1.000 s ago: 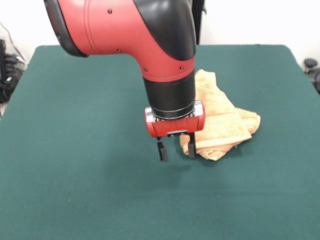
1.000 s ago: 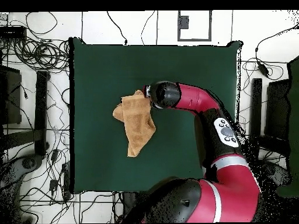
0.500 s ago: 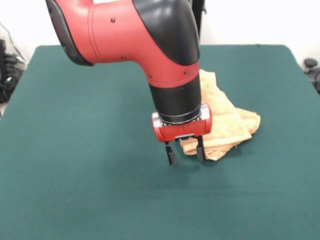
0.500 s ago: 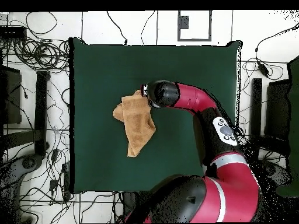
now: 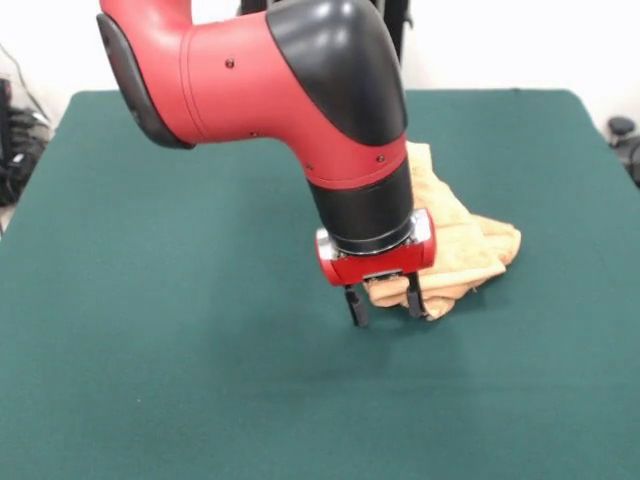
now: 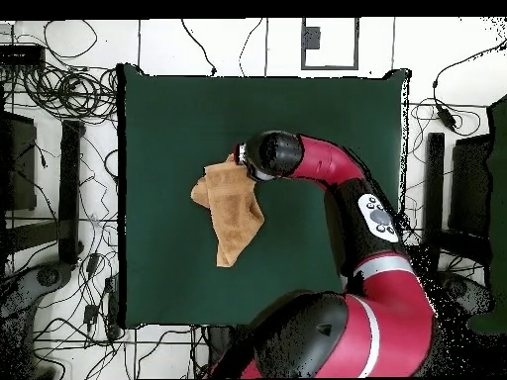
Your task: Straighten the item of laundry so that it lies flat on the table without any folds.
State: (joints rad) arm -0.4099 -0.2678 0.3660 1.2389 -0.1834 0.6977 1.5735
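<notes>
Your jaws [image 5: 384, 305] are spread and empty, one finger just at the near edge of the towel [image 5: 460, 245], which lies bunched and folded on the green surface [image 5: 150, 350]; it looks soft and limp, so pinch a loose corner.

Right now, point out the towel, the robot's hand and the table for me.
towel [image 5: 470, 245], front view, on its folded upper layer.
hand [image 5: 386, 302], front view, midway between its open fingertips.
table [image 5: 180, 340], front view, on bare green cloth.
</notes>
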